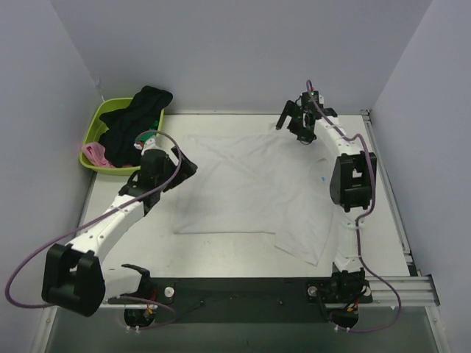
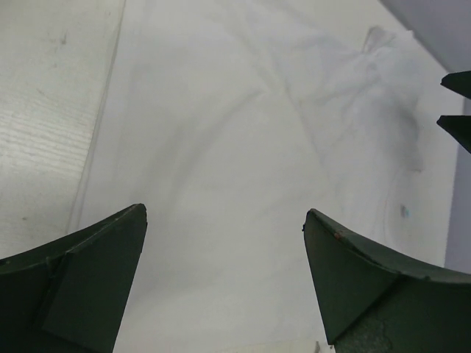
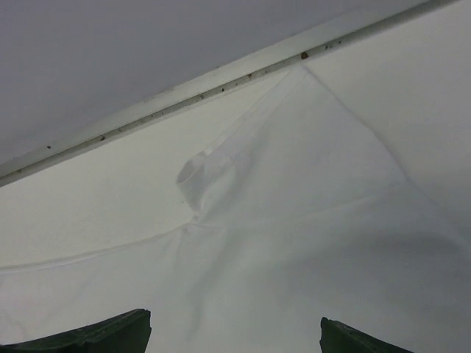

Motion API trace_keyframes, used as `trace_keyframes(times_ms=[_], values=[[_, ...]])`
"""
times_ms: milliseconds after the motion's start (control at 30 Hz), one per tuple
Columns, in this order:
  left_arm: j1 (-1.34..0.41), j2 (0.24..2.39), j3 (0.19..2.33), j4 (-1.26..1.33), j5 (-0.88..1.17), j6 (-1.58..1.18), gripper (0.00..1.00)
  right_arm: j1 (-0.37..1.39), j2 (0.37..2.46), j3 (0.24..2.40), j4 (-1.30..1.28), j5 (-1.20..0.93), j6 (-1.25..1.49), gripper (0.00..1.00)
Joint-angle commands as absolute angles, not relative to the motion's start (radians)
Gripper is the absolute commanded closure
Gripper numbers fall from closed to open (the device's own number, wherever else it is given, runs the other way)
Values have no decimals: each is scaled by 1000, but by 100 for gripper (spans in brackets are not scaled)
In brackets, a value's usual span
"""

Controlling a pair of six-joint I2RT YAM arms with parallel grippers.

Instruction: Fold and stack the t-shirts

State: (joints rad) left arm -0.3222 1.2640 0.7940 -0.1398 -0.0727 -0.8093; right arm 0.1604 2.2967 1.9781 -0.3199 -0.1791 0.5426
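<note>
A large white t-shirt (image 1: pixel 250 191) lies spread flat across the middle of the table, with a sleeve toward the near right. My left gripper (image 1: pixel 189 166) hovers open over its left edge; in the left wrist view its open gripper (image 2: pixel 224 213) frames only white cloth (image 2: pixel 243 132). At the shirt's far right corner my right gripper (image 1: pixel 293 126) is also open. The right wrist view shows that open gripper (image 3: pixel 234 318) above a sleeve with a curled hem (image 3: pixel 193 173). More t-shirts, black (image 1: pixel 136 118) and pink (image 1: pixel 94 153), are heaped in the basket.
A lime green plastic basket (image 1: pixel 96 121) stands at the far left corner, beside the left wall. A raised rail (image 3: pixel 221 81) runs along the table's back edge just beyond the sleeve. Grey walls enclose the table on three sides.
</note>
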Motion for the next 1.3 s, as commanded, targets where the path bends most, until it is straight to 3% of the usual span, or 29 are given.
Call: trace_keyframes(times_ms=[0,100,367,567,967,1267], values=[[-330,1094,842,-248,-75,-736,3,230,1885,1866,-328,31,433,0],[-333,985,766,-352,-58,-733,3,336,1667,1668,-333,209,390,0],[-334,789,497,-494,-125,-848,7,445,1132,1067,-365,167,557,2],[-336,831,417,-517,-170,-913,11,594,859,917,-459,273,600,2],[-342,1023,342,-331,-133,-971,15,692,773,828,-551,333,658,2],[-356,931,348,-440,-117,-979,31,704,792,834,-552,334,666,3]])
